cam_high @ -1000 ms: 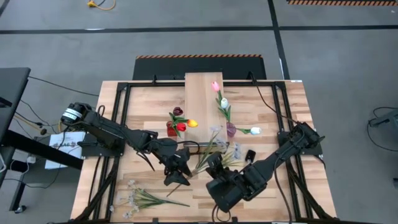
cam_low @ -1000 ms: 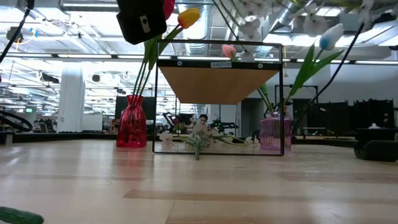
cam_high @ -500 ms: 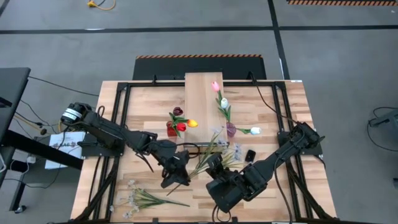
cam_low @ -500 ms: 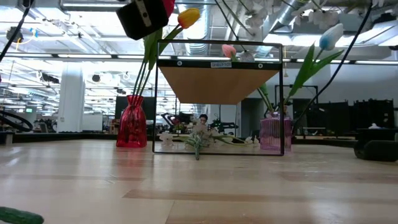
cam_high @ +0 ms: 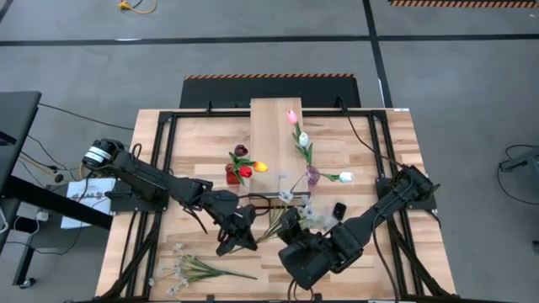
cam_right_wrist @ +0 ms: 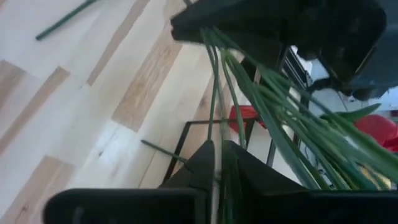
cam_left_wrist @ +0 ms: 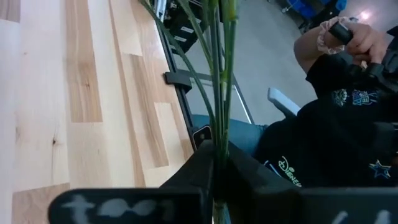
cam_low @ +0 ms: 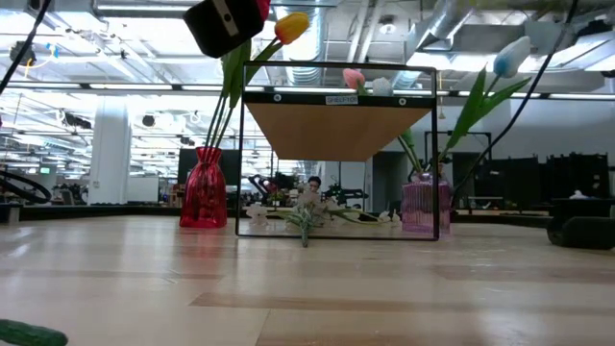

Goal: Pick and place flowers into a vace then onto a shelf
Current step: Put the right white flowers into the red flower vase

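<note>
There are two vases on the table: one red vase point(cam_high: 232, 174) and one pale purple vase point(cam_high: 312, 175). I count six tulips: red, yellow and dark maroon at the red vase, pink and two white at the purple one. Three sprays of pale blossoms show, and one shelf point(cam_high: 274, 135).

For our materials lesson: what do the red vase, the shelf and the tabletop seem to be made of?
Red vase: likely glass or clear plastic, translucent and glossy. Shelf: pale unpainted wood with visible grain, on a thin black frame, probably metal. Tabletop: light wooden planks, smooth with a slight sheen.
</note>
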Controlling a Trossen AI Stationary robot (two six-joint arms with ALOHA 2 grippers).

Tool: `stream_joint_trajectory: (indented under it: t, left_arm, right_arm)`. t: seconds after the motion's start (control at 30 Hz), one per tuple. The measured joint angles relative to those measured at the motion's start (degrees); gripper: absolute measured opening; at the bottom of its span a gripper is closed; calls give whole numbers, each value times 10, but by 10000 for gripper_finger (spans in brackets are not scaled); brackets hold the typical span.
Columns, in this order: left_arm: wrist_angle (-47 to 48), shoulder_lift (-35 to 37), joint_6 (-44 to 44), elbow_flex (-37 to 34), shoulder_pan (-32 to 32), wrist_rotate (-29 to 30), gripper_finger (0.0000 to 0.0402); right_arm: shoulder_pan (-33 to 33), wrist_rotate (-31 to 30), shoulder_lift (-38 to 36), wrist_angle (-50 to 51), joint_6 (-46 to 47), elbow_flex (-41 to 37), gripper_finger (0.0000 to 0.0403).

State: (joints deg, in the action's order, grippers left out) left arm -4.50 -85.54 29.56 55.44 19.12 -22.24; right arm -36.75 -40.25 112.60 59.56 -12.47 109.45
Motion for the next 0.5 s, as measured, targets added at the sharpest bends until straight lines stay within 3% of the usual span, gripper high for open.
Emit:
stream_joint_trajectory:
  t: [0.33, 0.5]
  left_arm:
    - [0, 0, 1, 0, 0, -5, 3]
    - [34, 0, 1, 0, 0, 1, 3]
  right_arm:
    - [-3, 4, 0, -26, 0, 0, 143]
    - [-21, -1, -2, -3, 20, 0, 174]
